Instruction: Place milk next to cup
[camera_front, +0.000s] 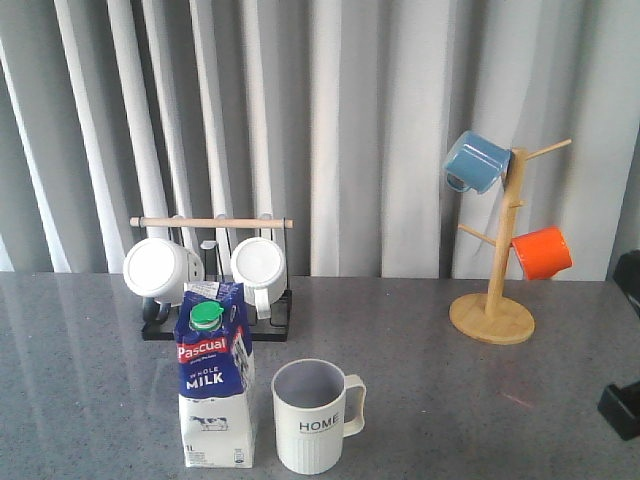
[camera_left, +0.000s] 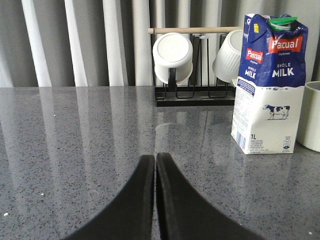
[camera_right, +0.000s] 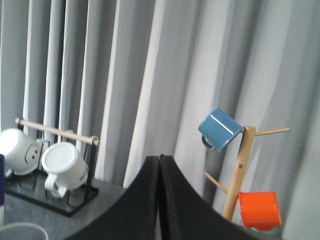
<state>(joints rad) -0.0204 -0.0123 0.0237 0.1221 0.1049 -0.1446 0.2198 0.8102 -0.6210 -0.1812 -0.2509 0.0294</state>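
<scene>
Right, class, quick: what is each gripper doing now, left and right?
Left gripper: closed, holding nothing.
Right gripper: closed, holding nothing.

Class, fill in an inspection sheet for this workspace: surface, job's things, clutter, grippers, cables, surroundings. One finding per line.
Surface: grey speckled table, glossy.
Job's things: milk carton upright, just left of the HOME mug in the front view; narrow gap.
Clutter: two white mugs on a black rack; blue mug and orange mug on a wooden mug tree.
Grippers: left gripper shut, empty; right gripper shut, empty.
Cables: nothing seen.
Surroundings: grey-white curtain.
</scene>
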